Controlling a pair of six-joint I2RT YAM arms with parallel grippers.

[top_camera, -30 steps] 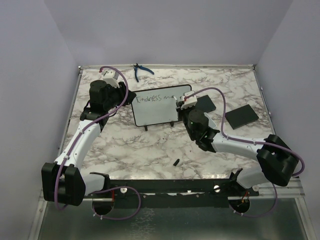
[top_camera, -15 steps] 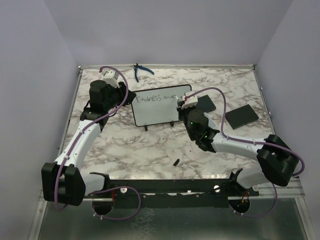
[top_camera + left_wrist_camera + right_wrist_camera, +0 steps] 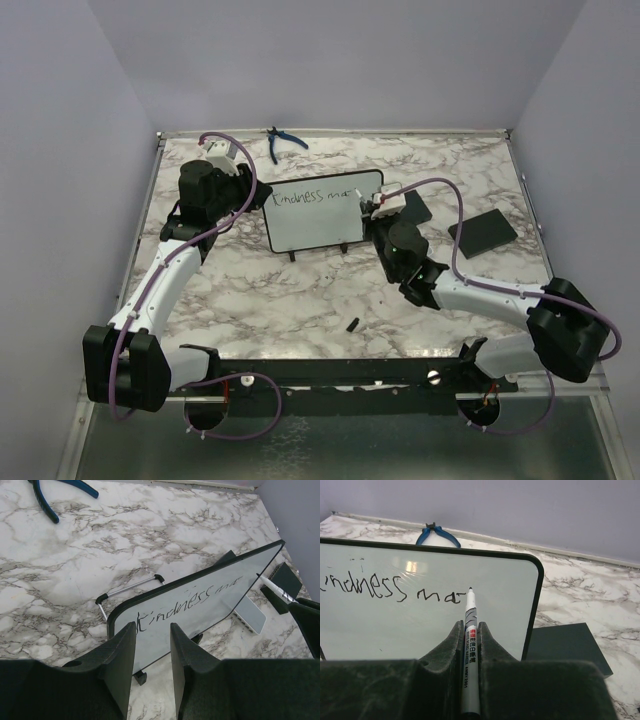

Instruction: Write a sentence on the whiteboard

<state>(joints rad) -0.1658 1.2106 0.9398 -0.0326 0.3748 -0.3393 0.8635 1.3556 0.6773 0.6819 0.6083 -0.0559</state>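
- Tabletop (image 3: 300, 290) of grey-veined marble carries the whiteboard (image 3: 325, 225), which stands on its small black feet near the middle, a little toward the far side.
- The sentence (image 3: 385, 587) is unfinished: a single line of black script along the top of the board reads "Kindness ma", followed by a short stroke.
- The left claw (image 3: 151, 632) is closed partway on the whiteboard's left edge near the upper corner, with one finger in front of the face and one behind it.
- The right claw (image 3: 470, 626) is clamped tight on a marker (image 3: 470, 650) with a white barrel and a black tip, which points away from the wrist toward the board.
- The marker's tip sits at the board's face just right of the last stroke, near the upper right corner; whether it actually touches cannot be told.
- A flat black pad (image 3: 410, 208) lies on the tabletop just beyond the right claw, and a second pad (image 3: 483, 231) lies farther right.
- Blue-handled pliers (image 3: 283, 142) lie by the far edge, behind the board.
- A small black piece (image 3: 353, 323) lies toward the near edge, well apart from the board.
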